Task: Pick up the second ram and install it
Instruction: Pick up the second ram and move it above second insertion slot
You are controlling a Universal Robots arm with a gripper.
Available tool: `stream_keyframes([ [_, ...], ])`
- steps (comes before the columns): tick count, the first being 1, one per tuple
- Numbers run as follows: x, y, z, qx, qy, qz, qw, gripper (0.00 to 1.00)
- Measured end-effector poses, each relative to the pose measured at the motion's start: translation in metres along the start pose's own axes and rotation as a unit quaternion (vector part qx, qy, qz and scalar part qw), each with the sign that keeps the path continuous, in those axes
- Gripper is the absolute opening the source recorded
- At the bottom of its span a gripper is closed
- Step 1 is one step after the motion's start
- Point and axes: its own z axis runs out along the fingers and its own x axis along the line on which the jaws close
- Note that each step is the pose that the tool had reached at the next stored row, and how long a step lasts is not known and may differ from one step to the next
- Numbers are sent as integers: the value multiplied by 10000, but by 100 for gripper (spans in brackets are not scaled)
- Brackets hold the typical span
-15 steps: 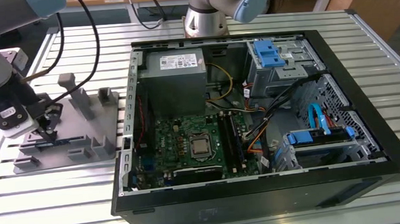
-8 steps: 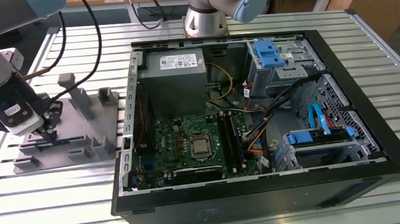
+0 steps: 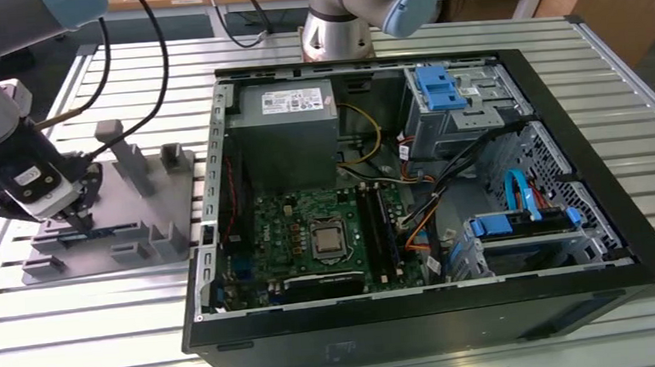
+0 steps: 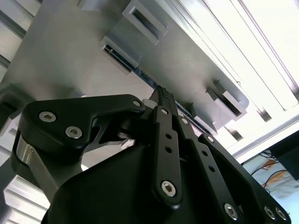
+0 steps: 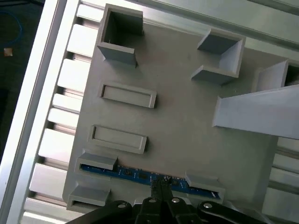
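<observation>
The second ram (image 5: 135, 174) is a thin blue board standing on edge in a slot along one side of the grey tray (image 5: 187, 121). In the first wrist view my gripper (image 5: 160, 183) sits right on the stick's top edge, near its middle, with the fingertips drawn together against it. The second wrist view shows the fingers (image 4: 164, 135) meeting at the gripper's tip (image 4: 161, 92) on the blue edge of the ram (image 4: 144, 76). In the exterior view the gripper (image 3: 80, 218) is low over the tray (image 3: 137, 242), at that view's left.
The open computer case (image 3: 604, 243) lies to the exterior view's right of the tray, its motherboard (image 3: 296, 232) and black slot rails (image 3: 378, 227) exposed. Upright grey blocks (image 3: 131, 161) stand on the tray beside my wrist. Everything rests on a slatted metal table (image 3: 86, 318).
</observation>
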Motion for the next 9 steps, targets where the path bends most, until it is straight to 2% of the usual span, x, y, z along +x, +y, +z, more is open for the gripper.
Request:
stream_keyframes([
  [9, 0, 0, 0, -14, 0, -452, 9990, 10],
])
